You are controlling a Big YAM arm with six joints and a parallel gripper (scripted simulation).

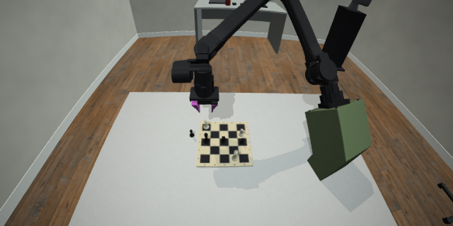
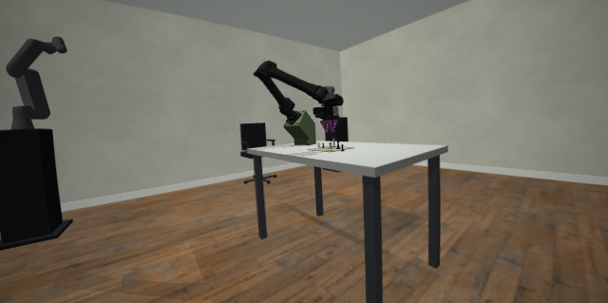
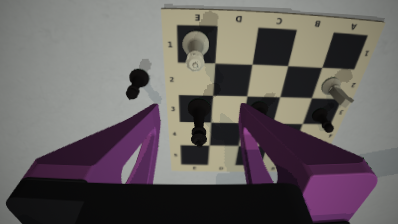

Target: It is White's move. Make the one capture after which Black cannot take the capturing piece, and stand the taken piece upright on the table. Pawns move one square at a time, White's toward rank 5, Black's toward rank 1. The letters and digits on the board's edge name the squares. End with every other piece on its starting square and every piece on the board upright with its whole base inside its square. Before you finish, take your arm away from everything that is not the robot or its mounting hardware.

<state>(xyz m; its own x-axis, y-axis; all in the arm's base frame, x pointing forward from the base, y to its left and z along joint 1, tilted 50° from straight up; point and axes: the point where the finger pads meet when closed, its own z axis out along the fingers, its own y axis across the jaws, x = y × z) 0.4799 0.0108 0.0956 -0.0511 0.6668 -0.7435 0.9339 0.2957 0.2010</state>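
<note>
My gripper [image 1: 204, 108] [image 2: 329, 126] [image 3: 199, 112] is open and empty, hanging above the far left corner of the small chessboard [image 1: 226, 165] [image 3: 275, 80]. A white piece [image 1: 206, 125] [image 3: 195, 50] stands upright on square E1, clear of the fingers. A black pawn [image 1: 192, 133] [image 3: 136, 82] stands upright on the white table [image 1: 141, 183] just left of the board. A black piece [image 1: 206, 137] [image 3: 198, 120] stands on E3. Another black piece [image 1: 223, 139] [image 3: 259, 106] is partly hidden behind my right finger in the wrist view. A white piece [image 1: 241, 132] [image 3: 336, 89] stands on A2 and a black piece [image 1: 242, 142] [image 3: 322, 117] on A3.
One more white piece [image 1: 236, 155] stands near the board's front edge. The arm's green base block [image 1: 337, 137] sits at the table's right side. A second desk [image 1: 241, 10] stands at the back wall, and a black chair [image 2: 254, 139] stands behind the table.
</note>
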